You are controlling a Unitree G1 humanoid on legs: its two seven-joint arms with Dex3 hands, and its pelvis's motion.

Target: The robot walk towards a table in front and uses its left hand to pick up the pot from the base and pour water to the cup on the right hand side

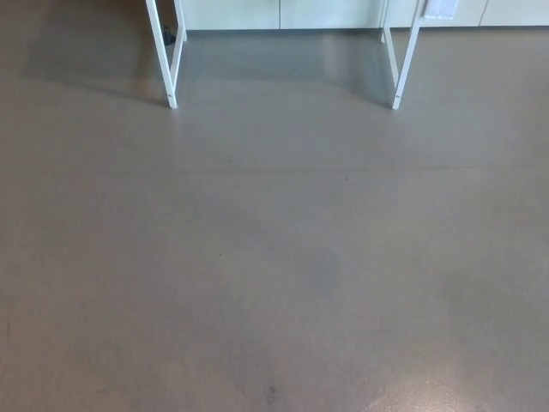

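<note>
Approach stage — grey floor [274, 257] fills my head view, with only the white table legs [171, 60] ahead. Pot, cup and both my hands lie out of frame, so finger state cannot be told. Next, I judge: walk closer.

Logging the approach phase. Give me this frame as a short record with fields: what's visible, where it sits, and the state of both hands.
view: head camera, looking down at the floor
floor: grey, smooth, fills most of the frame
table legs: white, left pair and right pair, at the top edge
table top: out of frame
pot, base, cup: not visible
left hand: not in view
right hand: not in view
</note>
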